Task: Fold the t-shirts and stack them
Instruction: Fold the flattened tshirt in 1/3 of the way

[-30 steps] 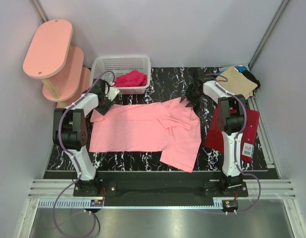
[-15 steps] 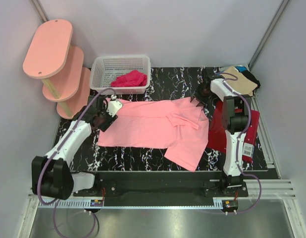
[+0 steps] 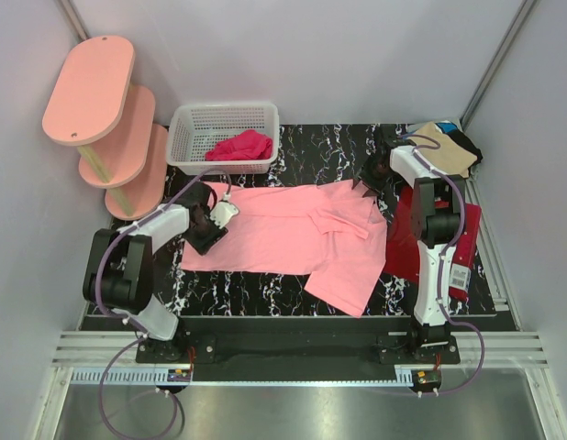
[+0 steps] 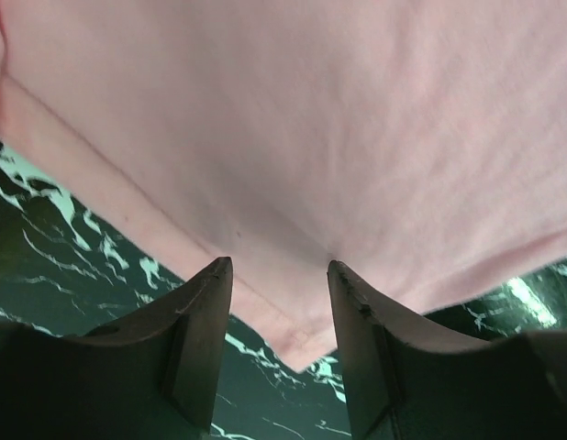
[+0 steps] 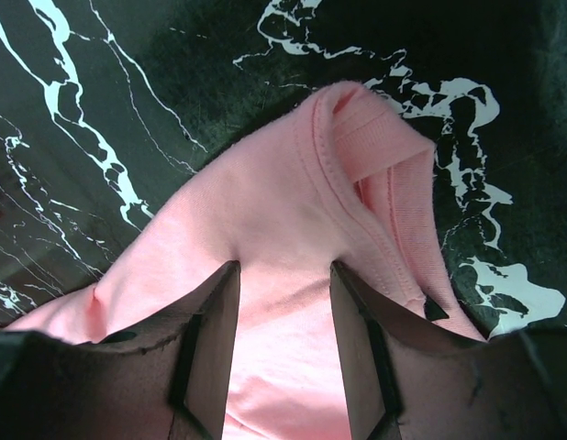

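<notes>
Since the preceding frame the pink t-shirt (image 3: 283,238) lies unmoved mid-table (image 3: 311,147), while the left arm (image 3: 127,266) has drawn its elbow back. The left gripper (image 4: 276,270) and right gripper (image 5: 283,270) each stand half open astride its edge, apparently clamping nothing. Only the top view shows four more things: red shirt (image 3: 239,145), flat red case (image 3: 401,247), tan shirt (image 3: 439,151), black shirt (image 3: 469,147).
</notes>
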### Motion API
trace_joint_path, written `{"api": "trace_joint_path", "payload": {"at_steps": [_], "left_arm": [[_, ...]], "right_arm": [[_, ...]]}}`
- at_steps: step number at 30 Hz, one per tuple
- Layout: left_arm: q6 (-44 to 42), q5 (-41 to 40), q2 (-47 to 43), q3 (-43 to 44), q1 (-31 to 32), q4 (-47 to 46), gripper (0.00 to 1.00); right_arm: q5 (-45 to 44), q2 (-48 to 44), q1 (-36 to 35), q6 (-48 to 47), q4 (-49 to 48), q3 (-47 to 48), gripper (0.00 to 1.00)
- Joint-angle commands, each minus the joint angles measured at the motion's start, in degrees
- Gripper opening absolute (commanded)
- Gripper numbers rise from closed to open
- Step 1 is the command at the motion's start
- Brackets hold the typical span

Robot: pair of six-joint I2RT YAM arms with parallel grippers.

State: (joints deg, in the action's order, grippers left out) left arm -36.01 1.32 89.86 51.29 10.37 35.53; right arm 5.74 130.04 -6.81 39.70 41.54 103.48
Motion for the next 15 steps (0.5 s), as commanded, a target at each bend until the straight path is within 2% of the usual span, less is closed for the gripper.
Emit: {"api": "trace_joint_path", "payload": {"at_steps": [1,8,15], "left_arm": [[0.3,1.0,4.0,6.6,0.0,-1.8,0.51],[-1.0,1.3,9.9,6.0,-4.4,-3.0,0.48],[-6.6,0.3,6.6,0.0,-14.2,-3.7,0.45]], "right_arm": [[1.3,-0.9,-1.4,-0.1,-0.2,-1.4,0.52],[0.0,-2.1,-1.5,-0.4,-0.2,-1.6,0.52],[0.0,-0.1,-1.2,-0.4,0.6,0.0,0.52]]}}
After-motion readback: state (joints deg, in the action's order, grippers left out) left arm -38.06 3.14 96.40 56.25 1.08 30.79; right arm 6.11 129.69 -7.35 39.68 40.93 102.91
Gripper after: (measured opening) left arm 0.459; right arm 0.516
